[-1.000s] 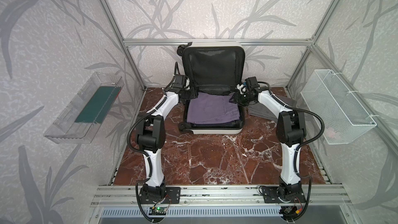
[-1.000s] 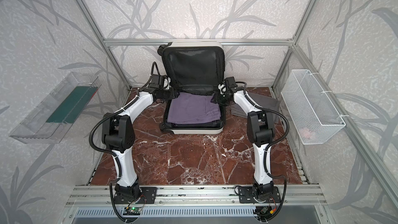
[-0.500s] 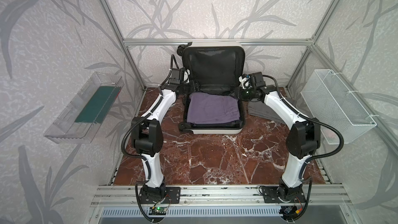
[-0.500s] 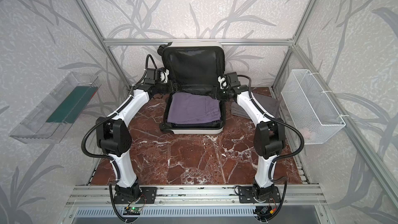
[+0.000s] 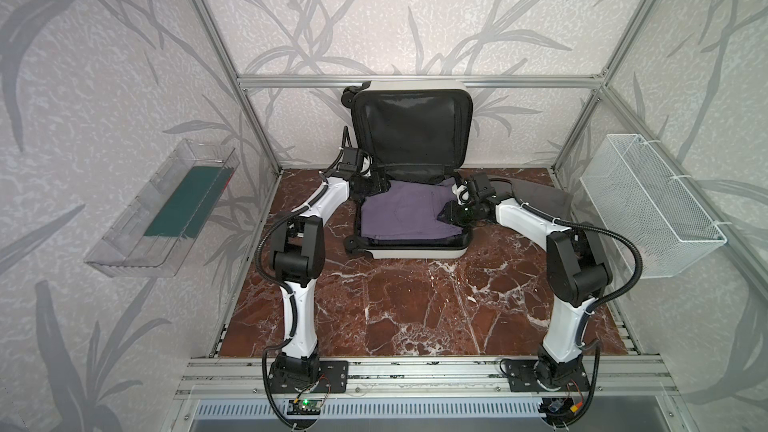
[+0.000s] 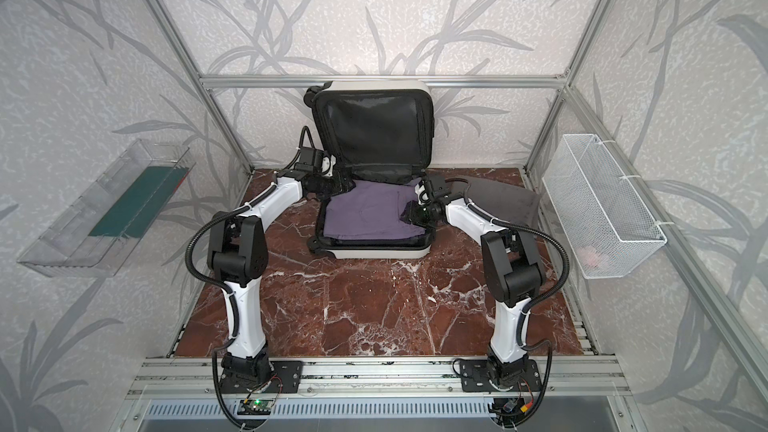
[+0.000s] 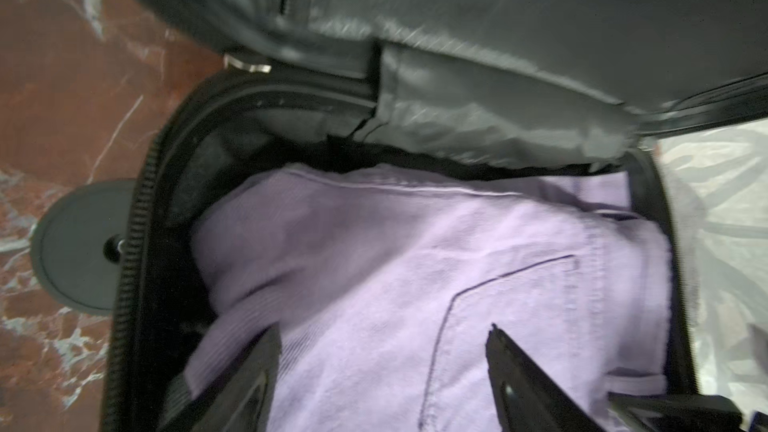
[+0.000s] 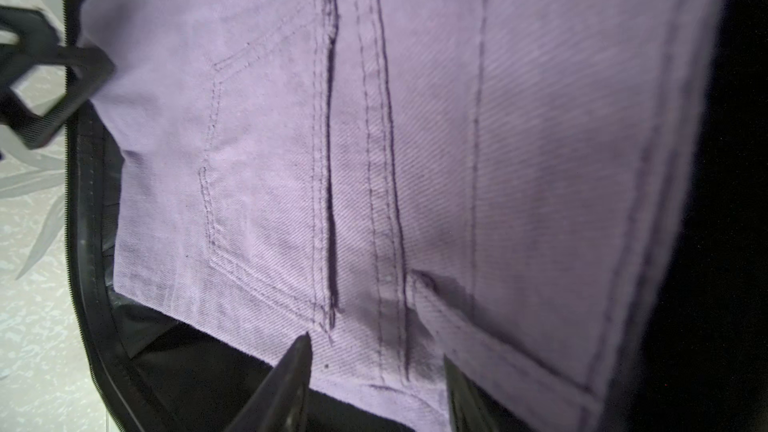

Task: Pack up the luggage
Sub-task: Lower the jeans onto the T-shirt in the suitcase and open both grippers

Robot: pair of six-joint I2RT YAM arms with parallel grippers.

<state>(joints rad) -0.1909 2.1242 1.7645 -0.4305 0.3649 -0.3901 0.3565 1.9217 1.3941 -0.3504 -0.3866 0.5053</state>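
Tucking step, we judge: lilac denim trousers (image 5: 409,218) in white hard-shell suitcase (image 5: 415,252), beneath open left pincer (image 7: 384,328); right pincer (image 8: 376,347) grip unclear. Next: keep tucking.

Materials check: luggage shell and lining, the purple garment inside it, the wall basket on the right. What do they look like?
luggage: shell looks like hard white plastic, smooth with a slight sheen.
lining: thin black synthetic fabric, probably nylon; creased and faintly shiny.
purple garment: likely cotton twill or denim; matte diagonal weave, double-stitched seams and pocket.
basket: white coated wire mesh; see-through grid.
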